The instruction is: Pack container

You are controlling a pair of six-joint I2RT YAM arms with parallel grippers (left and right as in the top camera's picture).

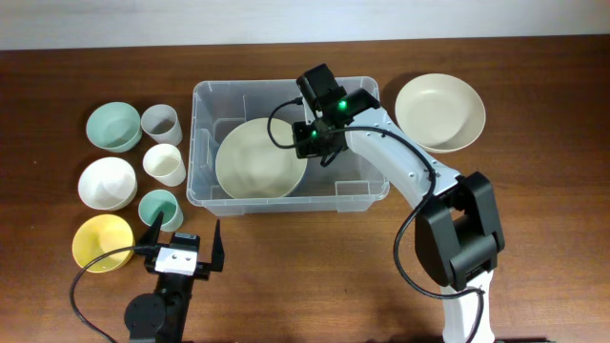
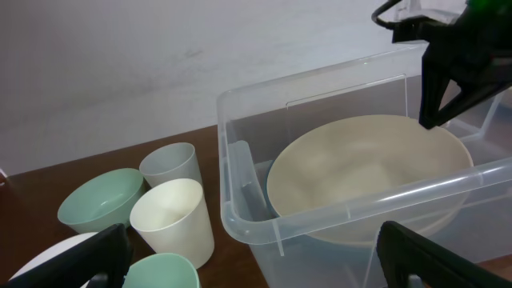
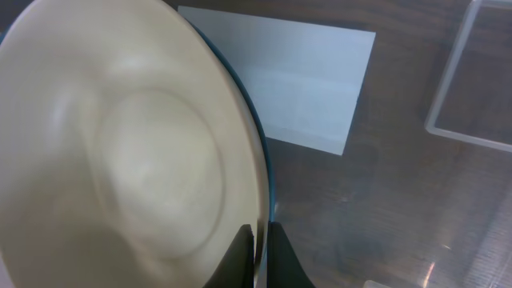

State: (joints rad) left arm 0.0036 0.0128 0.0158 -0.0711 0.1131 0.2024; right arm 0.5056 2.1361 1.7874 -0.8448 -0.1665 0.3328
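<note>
The clear plastic container stands at the table's middle, its white base label showing in the right wrist view. A large cream bowl sits tilted in its left half. My right gripper is inside the container, shut on the bowl's right rim; the bowl fills that view's left side. In the left wrist view the bowl lies inside the container. My left gripper is open and empty, near the front edge, in front of the cups.
A second cream bowl lies right of the container. To the left stand a green bowl, white bowl, yellow bowl, grey cup, cream cup and green cup.
</note>
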